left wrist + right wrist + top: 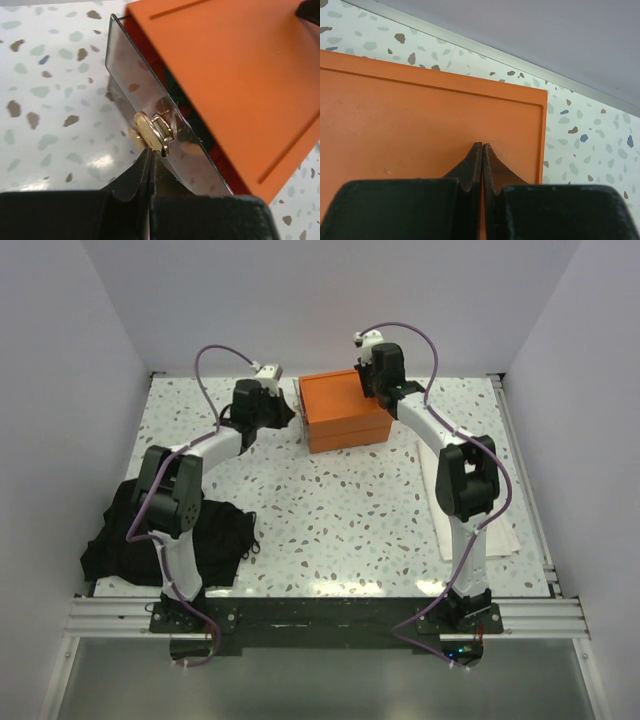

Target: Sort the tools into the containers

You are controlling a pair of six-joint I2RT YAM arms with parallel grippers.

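No screwdriver lies loose on the table [340,520] in the top view. From left there is only the black cloth [130,535], then the orange box [345,410] at the far middle, then the white towel [505,535] on the right. So the sorting itself is prob. done, or almost. The clear bin [130,75] sits in the left side of the box, w/ its wall sticking out a little past the orange edge. Dark red and green shapes show behind this wall, perhaps tool handles, but I cannot tell for sure. What is left, in my judgement, is to push the bin fully in, i.e. to close up.

The left gripper [149,152] has its jaws pressed together. The tips are just under the gold button [149,132] on the clear wall, touching it or very near. I cannot tell if they pinch its edge.

The right gripper [482,146] also has its jaws pressed together w/ nothing between them. It is over the orange lid near its far right corner, prob. resting on it to hold the box steady.
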